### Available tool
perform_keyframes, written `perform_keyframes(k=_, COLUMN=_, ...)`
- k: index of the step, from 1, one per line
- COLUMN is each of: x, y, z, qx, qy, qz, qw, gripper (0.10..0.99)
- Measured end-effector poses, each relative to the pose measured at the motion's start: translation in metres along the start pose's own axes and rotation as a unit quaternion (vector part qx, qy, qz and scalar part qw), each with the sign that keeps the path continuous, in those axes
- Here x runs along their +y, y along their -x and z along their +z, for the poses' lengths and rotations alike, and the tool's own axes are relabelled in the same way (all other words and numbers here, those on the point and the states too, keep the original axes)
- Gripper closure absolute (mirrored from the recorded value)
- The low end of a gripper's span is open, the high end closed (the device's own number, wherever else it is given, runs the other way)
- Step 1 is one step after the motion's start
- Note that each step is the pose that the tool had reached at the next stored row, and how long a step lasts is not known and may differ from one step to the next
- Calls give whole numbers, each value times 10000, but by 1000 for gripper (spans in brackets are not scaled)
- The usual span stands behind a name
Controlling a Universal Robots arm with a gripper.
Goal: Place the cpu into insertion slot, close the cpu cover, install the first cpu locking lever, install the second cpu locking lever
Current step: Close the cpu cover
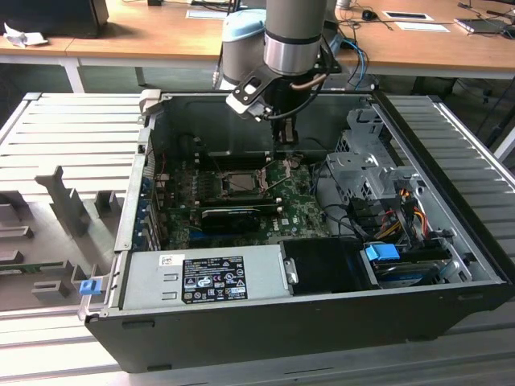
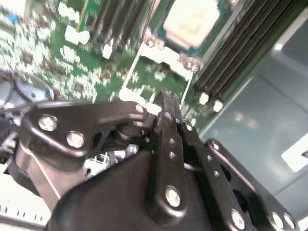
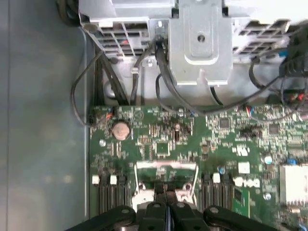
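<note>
An open computer case (image 1: pixel 265 330) lies on its side on a grey slatted worktop (image 1: pixel 64 129), and the arm reaches down into it from above. The tool (image 1: pixel 283 153) hangs just over the green motherboard (image 1: pixel 302 211), close beside the insertion slot (image 1: pixel 241 183) on the exterior view's right. In the first wrist view the tool (image 3: pixel 166 209) is clenched, its two black fingers (image 3: pixel 156 211) pressed against each other; nothing is pinched between them. Its tip sits right at a silver metal bar (image 3: pixel 166 165) on the board, with rows of memory slots (image 3: pixel 109 199) on either side. In the second wrist view the tool (image 2: pixel 166 98) stands near one edge of the insertion slot (image 2: pixel 163 54), and the cpu (image 2: pixel 192 21) shows as a pale square lying inside that socket. A thin wire lever (image 2: pixel 129 74) runs from the socket's corner towards the tool. Whether the cpu cover lies over the chip cannot be made out. The long black card (image 1: pixel 229 215) sits just in front of the socket, and a grey metal drive cage (image 3: pixel 199 43) stands beyond the board's edge.
</note>
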State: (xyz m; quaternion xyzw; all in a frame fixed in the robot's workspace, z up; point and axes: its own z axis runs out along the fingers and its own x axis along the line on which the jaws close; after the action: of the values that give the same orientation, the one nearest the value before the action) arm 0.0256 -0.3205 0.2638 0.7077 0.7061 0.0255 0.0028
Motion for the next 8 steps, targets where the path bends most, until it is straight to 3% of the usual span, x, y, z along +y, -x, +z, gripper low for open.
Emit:
perform_keyframes(k=2, x=104, y=1, z=28, qx=-1, qy=-2, qz=-56, qw=10000, gripper=980)
perform_keyframes(k=8, x=241, y=-1, z=60, qx=0, qy=-9, qz=-64, qw=10000, gripper=980)
